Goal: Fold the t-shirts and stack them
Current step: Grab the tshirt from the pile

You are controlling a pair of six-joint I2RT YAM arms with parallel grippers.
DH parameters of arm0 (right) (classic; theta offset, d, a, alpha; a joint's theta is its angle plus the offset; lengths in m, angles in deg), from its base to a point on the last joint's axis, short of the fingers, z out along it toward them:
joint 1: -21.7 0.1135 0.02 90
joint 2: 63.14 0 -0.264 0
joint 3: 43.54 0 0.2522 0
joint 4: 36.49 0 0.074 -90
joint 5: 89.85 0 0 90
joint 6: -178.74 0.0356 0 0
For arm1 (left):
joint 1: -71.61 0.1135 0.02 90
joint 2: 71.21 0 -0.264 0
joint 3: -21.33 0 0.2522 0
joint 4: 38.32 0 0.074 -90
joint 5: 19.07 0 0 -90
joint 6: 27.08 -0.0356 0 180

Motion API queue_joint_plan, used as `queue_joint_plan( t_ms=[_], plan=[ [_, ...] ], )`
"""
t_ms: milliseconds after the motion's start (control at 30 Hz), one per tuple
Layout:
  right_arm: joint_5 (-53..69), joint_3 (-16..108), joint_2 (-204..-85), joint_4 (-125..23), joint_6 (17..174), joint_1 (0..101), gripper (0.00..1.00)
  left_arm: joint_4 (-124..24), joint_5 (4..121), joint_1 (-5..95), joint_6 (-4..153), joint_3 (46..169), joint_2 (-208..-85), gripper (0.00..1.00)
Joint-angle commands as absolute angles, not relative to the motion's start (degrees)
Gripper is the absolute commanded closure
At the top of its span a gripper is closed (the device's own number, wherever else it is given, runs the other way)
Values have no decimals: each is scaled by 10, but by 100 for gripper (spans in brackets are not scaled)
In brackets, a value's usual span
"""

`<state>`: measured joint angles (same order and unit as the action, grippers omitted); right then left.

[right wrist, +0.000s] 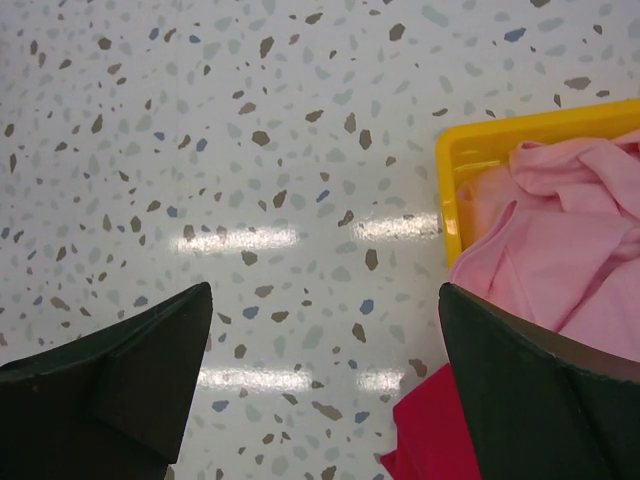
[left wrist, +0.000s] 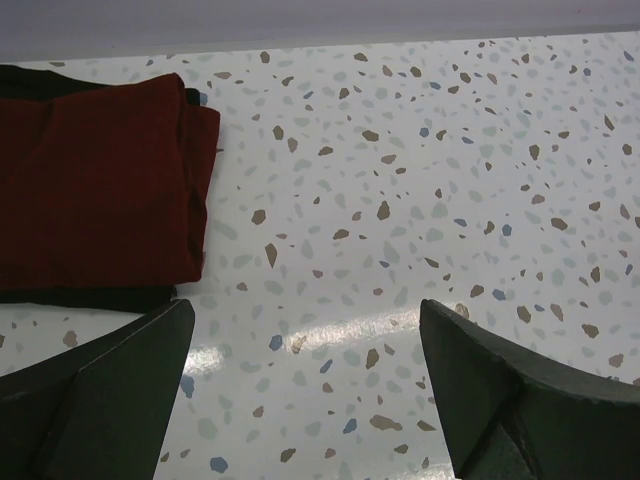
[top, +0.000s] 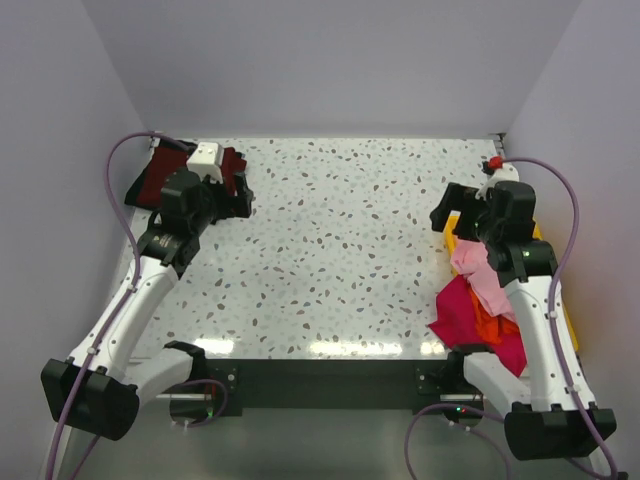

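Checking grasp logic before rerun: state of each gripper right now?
Left gripper: open, empty, beside the folded maroon t-shirt.
Right gripper: open, empty, near the pink t-shirt.

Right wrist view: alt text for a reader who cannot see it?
A crumpled pale pink cotton t-shirt lies in a shallow yellow plastic tray at right, magenta cloth below it. The arm's dark fingers stand wide open and empty over the speckled table.

we see a smooth, glossy speckled table [left wrist: 420, 180], a matt dark maroon cloth t-shirt [left wrist: 95, 180], a soft pale pink cloth t-shirt [right wrist: 570, 230] and a shiny yellow plastic tray [right wrist: 475, 150].
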<state>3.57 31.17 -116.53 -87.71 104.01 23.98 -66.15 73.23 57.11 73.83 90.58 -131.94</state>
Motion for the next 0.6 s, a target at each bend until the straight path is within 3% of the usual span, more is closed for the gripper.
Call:
queue_joint_plan(
  t_ms=[0,400,567],
  plan=[
    [5,339,-1168,-919,1034,241,1,-638,735,576,739,917,-1320,0],
    [-151,323,-1194,-997,1061,240,1,-638,718,576,738,916,-1317,0],
    [-159,294,-1231,-989,1084,240,1,-639,717,575,736,915,-1313,0]
  ],
)
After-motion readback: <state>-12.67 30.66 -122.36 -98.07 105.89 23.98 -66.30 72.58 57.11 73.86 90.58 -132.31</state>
